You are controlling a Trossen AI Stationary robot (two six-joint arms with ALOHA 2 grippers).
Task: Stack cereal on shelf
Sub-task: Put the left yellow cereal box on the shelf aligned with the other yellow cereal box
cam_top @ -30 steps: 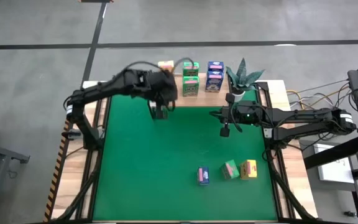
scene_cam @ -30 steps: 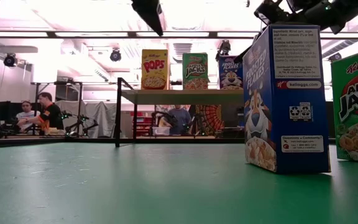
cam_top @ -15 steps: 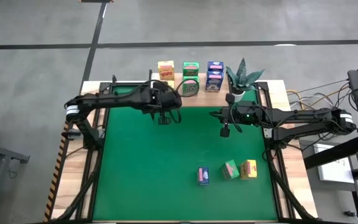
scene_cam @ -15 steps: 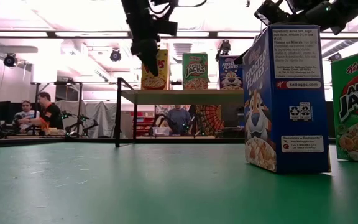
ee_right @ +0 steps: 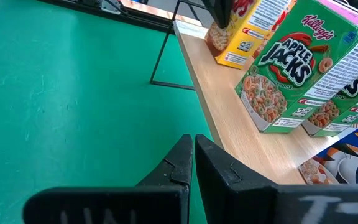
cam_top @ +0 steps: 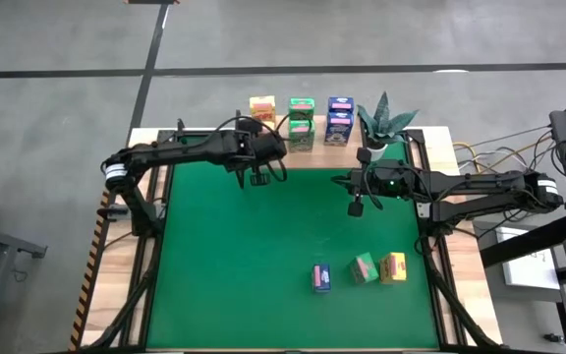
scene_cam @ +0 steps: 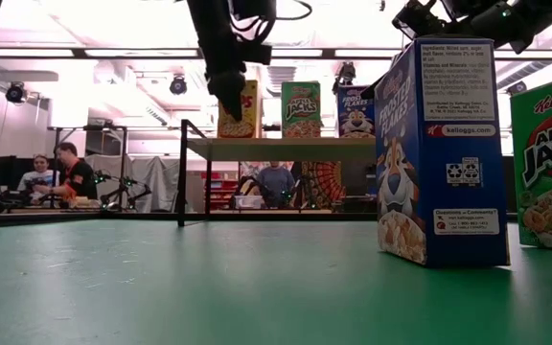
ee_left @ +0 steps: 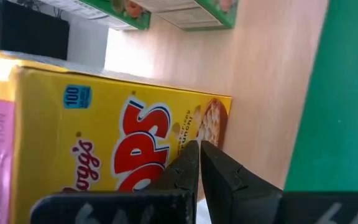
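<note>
The shelf (cam_top: pixel 319 146), a pale wood plank on thin black legs, stands at the table's far edge. Yellow (cam_top: pixel 262 106), green (cam_top: pixel 302 124) and blue (cam_top: pixel 339 118) cereal boxes stand on its plank. Three more boxes stand on the green mat near the table's near right: blue (cam_top: pixel 321 277), green (cam_top: pixel 365 267) and yellow (cam_top: pixel 393 266). My left gripper (cam_top: pixel 256 178) is shut and hangs just in front of the shelf's yellow box (ee_left: pixel 104 155), fingers slanting toward it (scene_cam: pixel 228 96). My right gripper (cam_top: pixel 356 206) is shut and waits over the mat right of centre.
A potted spiky green plant (cam_top: pixel 385 120) stands at the shelf's right end. Bare mat (cam_top: pixel 234 265) lies between the shelf and the three loose boxes. People sit and stand in the room beyond the far edge (scene_cam: pixel 65 172).
My left arm has come down from a raised pose, and its gripper has dropped to the level of the shelf's boxes in front of the yellow one. It then edged slightly toward the far edge. The boxes have stayed put.
</note>
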